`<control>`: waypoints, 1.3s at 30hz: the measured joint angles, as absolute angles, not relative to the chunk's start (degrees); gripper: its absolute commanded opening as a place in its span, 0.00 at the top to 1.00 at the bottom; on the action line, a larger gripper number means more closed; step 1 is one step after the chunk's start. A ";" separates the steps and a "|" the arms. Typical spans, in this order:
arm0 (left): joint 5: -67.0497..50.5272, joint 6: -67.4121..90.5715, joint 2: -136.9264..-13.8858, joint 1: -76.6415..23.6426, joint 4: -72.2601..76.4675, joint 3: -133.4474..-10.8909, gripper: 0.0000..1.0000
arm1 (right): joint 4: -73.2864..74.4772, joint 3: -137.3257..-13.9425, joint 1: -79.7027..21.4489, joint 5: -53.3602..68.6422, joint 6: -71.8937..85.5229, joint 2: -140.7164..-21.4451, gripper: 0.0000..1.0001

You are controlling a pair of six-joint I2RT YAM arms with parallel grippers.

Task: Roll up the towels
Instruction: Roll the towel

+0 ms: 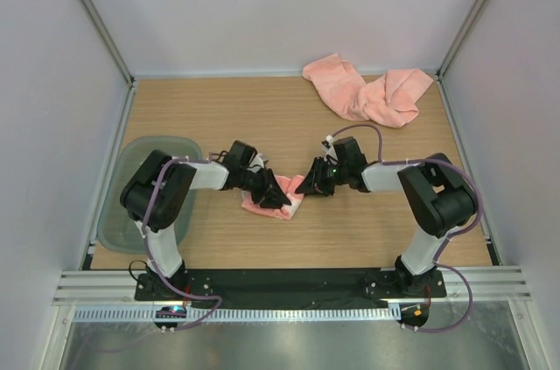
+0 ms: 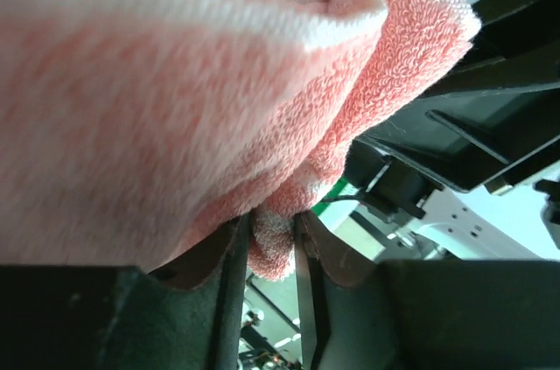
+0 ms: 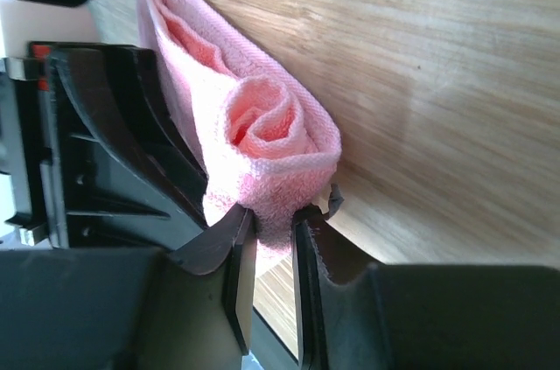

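Note:
A partly rolled salmon-pink towel [image 1: 273, 206] lies on the wooden table between my two grippers. My left gripper [image 1: 278, 197] is shut on one end of it; in the left wrist view the terry cloth [image 2: 175, 108] fills the upper left of the frame and a fold [image 2: 273, 243] is pinched between the fingers. My right gripper [image 1: 308, 186] is shut on the other end; in the right wrist view the rolled end [image 3: 262, 138] shows a spiral just above the fingers. More unrolled towels [image 1: 367, 90] lie in a heap at the far right.
A translucent grey-green plastic tray [image 1: 118, 212] stands at the left edge of the table, beside the left arm. White walls enclose the table on three sides. The black base rail runs along the near edge.

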State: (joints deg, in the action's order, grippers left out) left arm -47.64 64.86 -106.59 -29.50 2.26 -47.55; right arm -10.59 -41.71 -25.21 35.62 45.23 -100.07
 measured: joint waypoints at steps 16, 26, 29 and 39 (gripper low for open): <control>-28.27 49.45 -101.51 -36.42 -24.18 -60.05 0.57 | 7.22 -45.23 -27.73 27.22 39.62 -93.32 0.89; -0.40 40.14 -91.44 -47.92 -34.22 -67.53 0.58 | 14.04 -48.31 -29.06 24.36 38.46 -92.60 0.90; 8.82 37.39 -90.17 -54.30 -35.20 -68.64 0.58 | 15.62 -49.19 -29.45 23.77 38.13 -92.60 0.90; 24.62 32.29 -95.04 -70.35 -36.18 -73.65 0.58 | 21.19 -53.43 -31.53 21.93 37.69 -93.45 0.90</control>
State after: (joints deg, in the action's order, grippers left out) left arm 24.62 32.29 -95.04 -70.35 -36.18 -73.65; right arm 21.19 -53.43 -31.53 21.93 37.69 -93.45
